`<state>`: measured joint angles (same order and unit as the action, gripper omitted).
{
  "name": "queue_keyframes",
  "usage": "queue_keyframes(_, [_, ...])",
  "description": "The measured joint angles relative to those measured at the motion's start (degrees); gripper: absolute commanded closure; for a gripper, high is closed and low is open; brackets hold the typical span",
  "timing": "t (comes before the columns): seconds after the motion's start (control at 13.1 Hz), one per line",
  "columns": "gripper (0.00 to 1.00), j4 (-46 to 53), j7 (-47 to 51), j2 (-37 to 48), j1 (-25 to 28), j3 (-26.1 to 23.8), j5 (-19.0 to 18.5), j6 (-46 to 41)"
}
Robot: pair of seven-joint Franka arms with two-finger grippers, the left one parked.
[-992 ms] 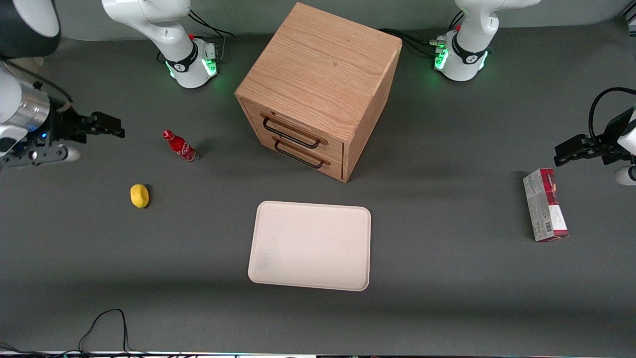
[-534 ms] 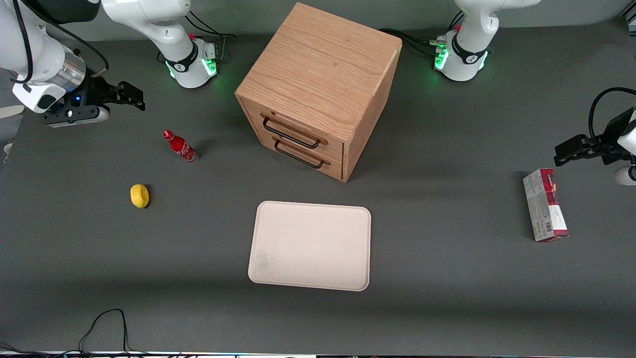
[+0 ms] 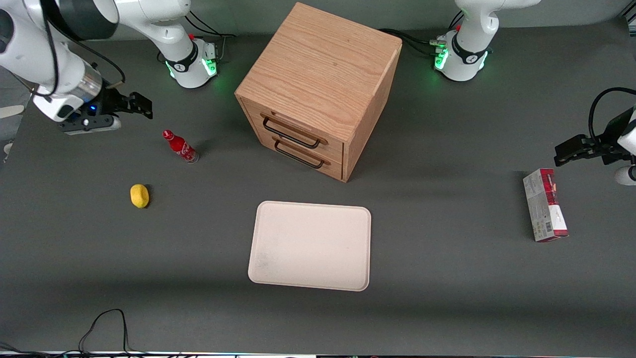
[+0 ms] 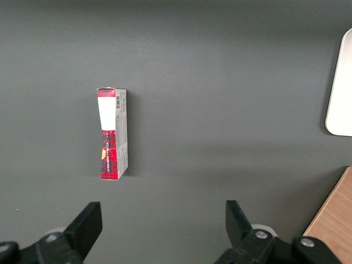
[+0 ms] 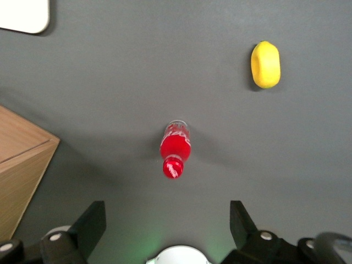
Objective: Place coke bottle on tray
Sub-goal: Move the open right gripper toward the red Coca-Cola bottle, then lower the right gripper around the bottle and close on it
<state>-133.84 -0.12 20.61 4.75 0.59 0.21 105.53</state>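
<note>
While nothing is gripped yet, this is how the scene reads:

Gripper: the right arm's gripper (image 3: 140, 103) hangs above the table toward the working arm's end, a little farther from the front camera than the bottle and apart from it. Its two fingers (image 5: 91, 224) stand spread wide with nothing between them, which I take as readiness for a grasp.

Coke bottle: the coke bottle (image 3: 180, 147) stands upright on the dark grey table (image 3: 447, 298), well apart from the tray and near the cabinet's drawer side. From the wrist camera its red cap (image 5: 172, 167) sits roughly between the spread fingers, so the arm looks lined up to come down over it.

Tray: the cream tray (image 3: 310, 245) lies flat and bare, nearer to the front camera than the wooden cabinet (image 3: 320, 84), with open table between it and the bottle for an easy carry.

Lemon: a yellow lemon (image 3: 139, 195) lies nearer the front camera than the bottle, apart from it, and seems out of the way.

Carton: a red-and-grey carton (image 3: 545, 205) lies flat toward the parked arm's end, no part of this job.

Writing: the bottle carries a white script logo (image 3: 184, 146), too small for me to read; the carton shows a barcode (image 4: 108, 93) and print I cannot make out.
</note>
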Motion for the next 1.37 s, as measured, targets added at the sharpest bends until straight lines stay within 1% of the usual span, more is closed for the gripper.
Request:
queue_keyframes(0.31, [0.0, -11.5, 0.0, -0.3, 0.2, 0.0, -0.1, 14.4])
queue_keyframes(0.53, [0.0, -17.6, 0.0, -0.9, 0.5, 0.0, -0.2, 21.7])
queue_keyframes(0.84, [0.0, -18.5, 0.0, -3.6, 0.5, 0.0, -0.2, 25.0])
queue_keyframes(1.14, [0.01, -18.5, 0.0, -4.8, 0.6, 0.0, -0.2, 26.0])
queue_keyframes(1.22, [0.26, -18.5, 0.0, -4.9, 0.6, 0.0, -0.2, 26.0])
queue_keyframes(1.3, [0.99, -18.5, 0.0, -4.9, 0.6, 0.0, -0.2, 26.0])
queue_keyframes(1.37, [1.0, -18.5, 0.0, -4.9, 0.6, 0.0, -0.2, 26.0])
